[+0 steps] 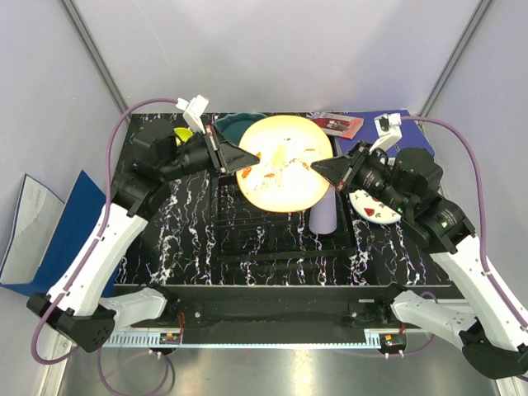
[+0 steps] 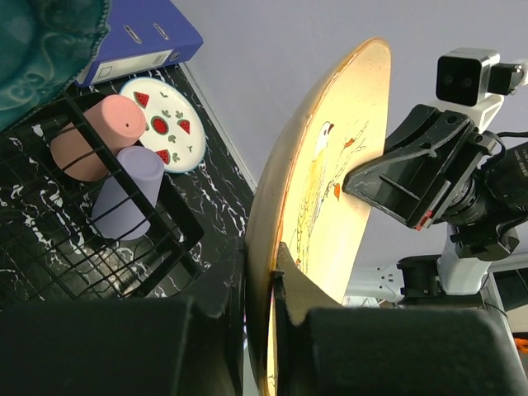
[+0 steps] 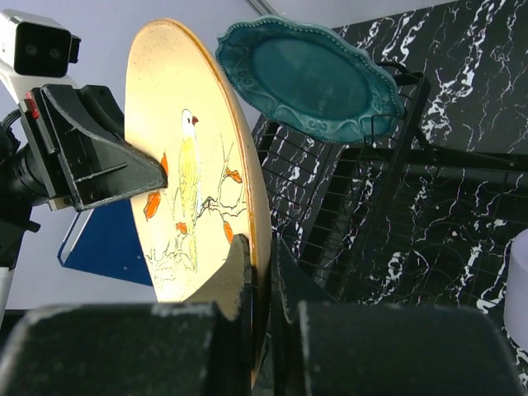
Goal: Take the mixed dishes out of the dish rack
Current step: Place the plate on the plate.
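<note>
Left pincer [image 1: 238,158]: pinching the cream-orange plate [image 1: 285,177] by its rim.
Right pincer [image 1: 319,167]: clamped on the opposite rim.
Risk: mismatched pulls could wrench it free, onto the dish rack [image 1: 264,247] beneath them.

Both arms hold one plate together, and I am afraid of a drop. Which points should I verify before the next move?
1. Left gripper shut on the rim of the cream-orange bird plate: ok.
2. Right gripper shut on the opposite rim: ok.
3. Plate lifted out of the dish rack: ok.
4. Gap between it and the teal scalloped plate: cannot tell.
5. Straight descent free: not ok, the lavender cup seems to lie under the plate's near edge.
</note>
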Action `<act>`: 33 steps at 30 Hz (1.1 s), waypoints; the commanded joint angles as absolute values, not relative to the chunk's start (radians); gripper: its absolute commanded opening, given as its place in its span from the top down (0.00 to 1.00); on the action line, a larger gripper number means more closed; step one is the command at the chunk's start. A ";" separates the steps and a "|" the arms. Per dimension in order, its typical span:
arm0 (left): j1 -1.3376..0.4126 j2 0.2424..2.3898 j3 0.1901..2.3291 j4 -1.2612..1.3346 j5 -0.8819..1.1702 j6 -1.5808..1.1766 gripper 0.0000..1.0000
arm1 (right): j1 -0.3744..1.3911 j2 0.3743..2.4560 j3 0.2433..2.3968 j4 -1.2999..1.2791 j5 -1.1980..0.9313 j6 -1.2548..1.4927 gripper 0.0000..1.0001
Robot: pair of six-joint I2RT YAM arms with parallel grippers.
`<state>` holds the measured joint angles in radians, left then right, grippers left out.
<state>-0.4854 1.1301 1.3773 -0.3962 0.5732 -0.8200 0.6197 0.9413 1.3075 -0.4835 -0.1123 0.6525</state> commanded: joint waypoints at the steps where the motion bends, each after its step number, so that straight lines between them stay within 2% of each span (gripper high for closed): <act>1: -0.502 1.135 1.483 -0.239 0.586 -0.824 0.91 | 0.641 0.905 1.305 -0.429 -0.129 0.620 1.00; 2: -0.502 1.134 1.488 -0.239 0.583 -0.816 0.72 | 0.641 0.899 1.305 -0.434 -0.118 0.618 1.00; 5: -0.502 1.129 1.509 -0.238 0.561 -0.784 0.54 | 0.641 0.879 1.321 -0.448 -0.094 0.614 1.00; 6: -0.500 1.127 1.512 -0.239 0.546 -0.776 0.29 | 0.641 0.874 1.325 -0.451 -0.092 0.612 1.00; 7: -0.500 1.127 1.519 -0.242 0.539 -0.772 0.10 | 0.641 0.873 1.328 -0.451 -0.089 0.612 1.00; 8: -0.500 1.123 1.520 -0.244 0.531 -0.769 0.01 | 0.641 0.871 1.331 -0.457 -0.086 0.615 1.00; 14: -0.462 1.078 1.522 -0.256 0.440 -0.756 0.01 | 0.641 0.821 1.357 -0.488 0.066 0.601 1.00; 26: -0.397 0.838 1.416 -0.268 0.258 -0.686 0.01 | 0.641 0.825 1.540 -0.621 0.567 0.529 1.00; 33: -0.396 0.790 1.290 -0.242 0.311 -0.729 0.01 | 0.638 0.932 1.640 -0.638 0.736 0.485 1.00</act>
<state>-0.3996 0.7792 1.3605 -0.2729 0.2985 -0.7116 0.6369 0.8665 1.5238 -0.7856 0.5964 0.4870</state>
